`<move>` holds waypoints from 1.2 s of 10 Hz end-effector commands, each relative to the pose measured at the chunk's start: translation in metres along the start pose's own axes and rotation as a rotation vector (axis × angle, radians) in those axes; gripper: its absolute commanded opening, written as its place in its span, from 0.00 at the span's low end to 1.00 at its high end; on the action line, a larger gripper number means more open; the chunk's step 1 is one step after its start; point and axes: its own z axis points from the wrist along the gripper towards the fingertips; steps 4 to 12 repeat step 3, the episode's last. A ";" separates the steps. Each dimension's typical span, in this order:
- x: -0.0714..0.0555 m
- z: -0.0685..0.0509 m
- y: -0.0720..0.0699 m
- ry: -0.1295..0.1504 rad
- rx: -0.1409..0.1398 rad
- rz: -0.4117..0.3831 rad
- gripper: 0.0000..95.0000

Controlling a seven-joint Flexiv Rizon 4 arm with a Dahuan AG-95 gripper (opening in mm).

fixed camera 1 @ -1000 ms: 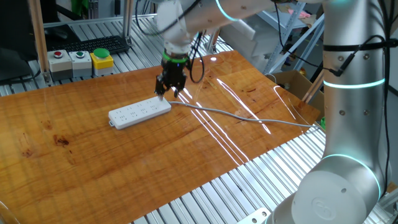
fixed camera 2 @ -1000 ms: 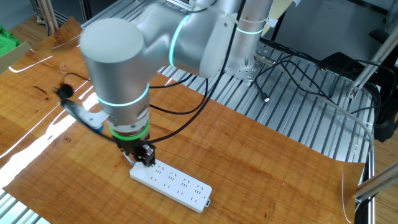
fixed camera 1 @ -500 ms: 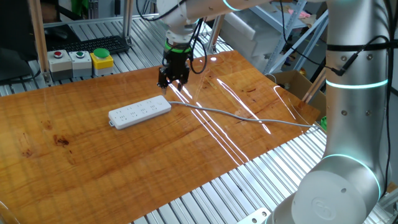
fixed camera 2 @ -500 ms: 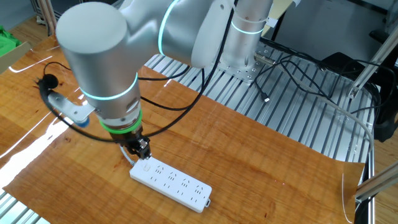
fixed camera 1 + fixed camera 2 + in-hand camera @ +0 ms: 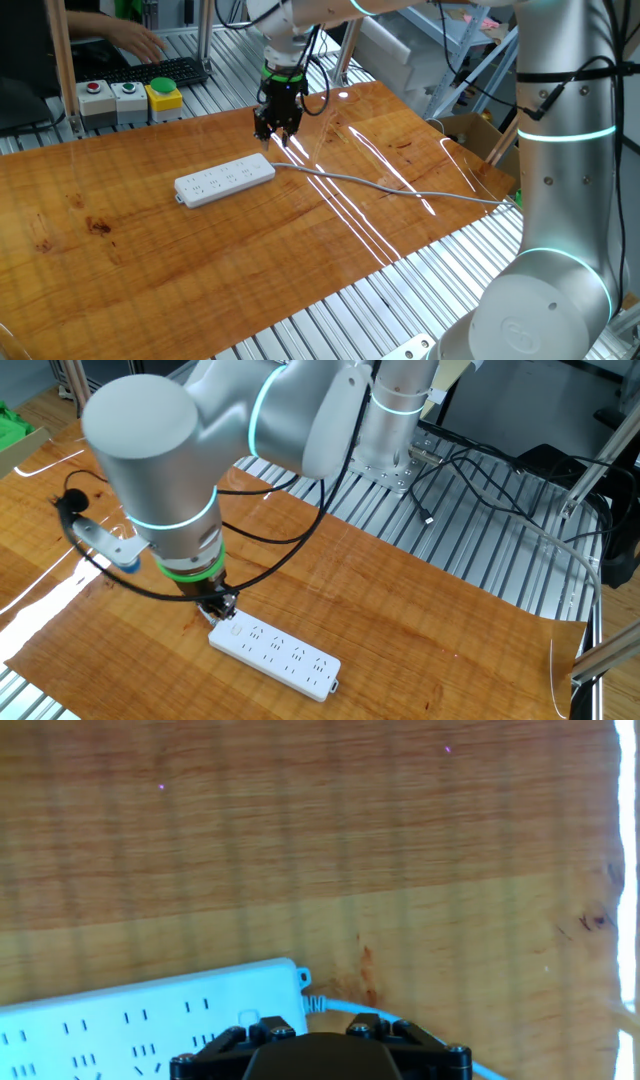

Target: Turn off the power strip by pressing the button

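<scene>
Fingers above the cable end of the strip.

The fingers (image 5: 276, 134) hang clear of the wooden surface (image 5: 200, 250), holding nothing; they are partly open. The long flat white plastic power strip (image 5: 225, 180) lies just below and beside them, long axis running away from the fingers, grey cable (image 5: 380, 184) exiting at the near end. The small white push button (image 5: 248, 1016) sits at that end.

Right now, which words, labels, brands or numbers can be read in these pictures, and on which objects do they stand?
None can be read.
The power strip shows only socket slots, no legible print.
The button boxes at the table's far edge are too small to show any label.
</scene>
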 end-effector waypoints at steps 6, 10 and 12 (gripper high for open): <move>-0.008 0.005 0.004 0.000 -0.003 0.005 0.00; -0.008 0.005 0.004 0.000 -0.003 0.005 0.00; -0.008 0.005 0.004 0.000 -0.003 0.005 0.00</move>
